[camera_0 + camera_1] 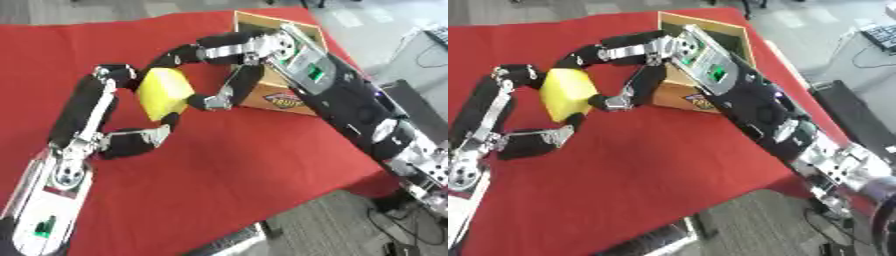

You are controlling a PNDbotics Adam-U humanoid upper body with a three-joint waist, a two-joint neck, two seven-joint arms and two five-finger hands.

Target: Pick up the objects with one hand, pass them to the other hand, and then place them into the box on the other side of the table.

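Note:
A yellow block (164, 92) hangs above the red table (227, 170), held between both hands. My left hand (83, 107) reaches in from the lower left, with its fingers curled over the block's left side and its thumb (136, 140) under the bottom. My right hand (276, 47) comes from the right above the cardboard box (282, 99). Its fingers (188, 52) arch onto the block's top and its thumb (226, 95) touches the right side. The box stands open at the table's far right; my right hand hides most of its inside.
The table's edge runs diagonally along the lower right, with grey floor and cables (407, 235) beyond it. A dark device (855, 117) stands off the table's right side. Red cloth lies bare in front of the hands.

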